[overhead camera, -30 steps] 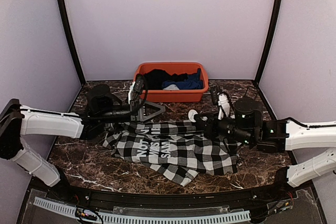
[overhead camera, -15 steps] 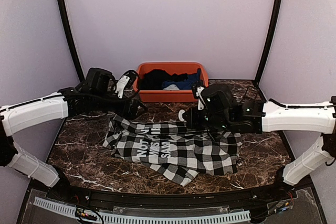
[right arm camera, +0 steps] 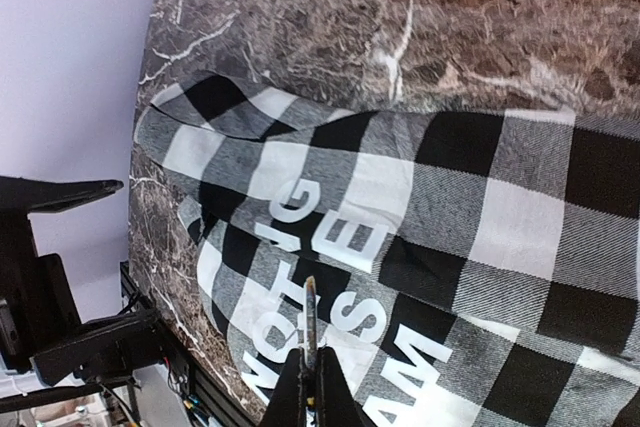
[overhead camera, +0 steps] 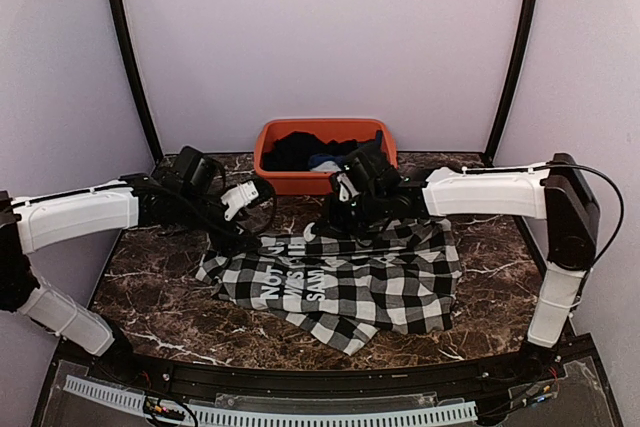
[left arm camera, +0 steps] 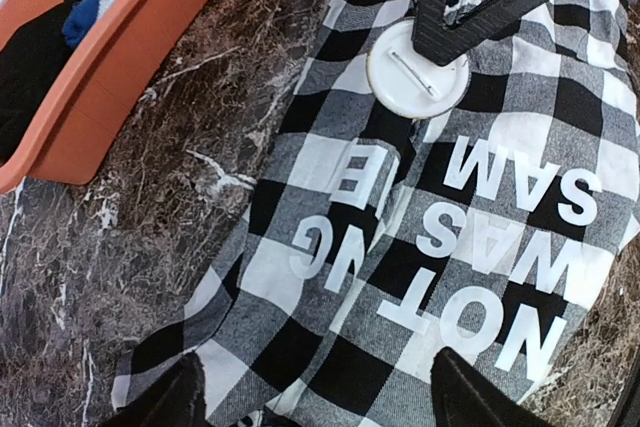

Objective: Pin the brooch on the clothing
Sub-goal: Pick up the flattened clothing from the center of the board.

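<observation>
Black-and-white checked shirt [overhead camera: 345, 292] is lying limp under both grippers; the right gripper [right arm camera: 308, 372] is pinching shut on the brooch [left arm camera: 418, 72] (light, rigid), while the left gripper [left arm camera: 318, 382], wide open and empty, is hovering where soft cloth probably needs holding taut.

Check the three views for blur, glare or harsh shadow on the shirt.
Top external: soft even light, no glare, shirt lettering legible, tub interior dark. Left wrist: shirt print and brooch sharp; left hand only dark, soft tips at the bottom edge. Right wrist: fabric weave crisp, right hand a black silhouette at the bottom.
</observation>
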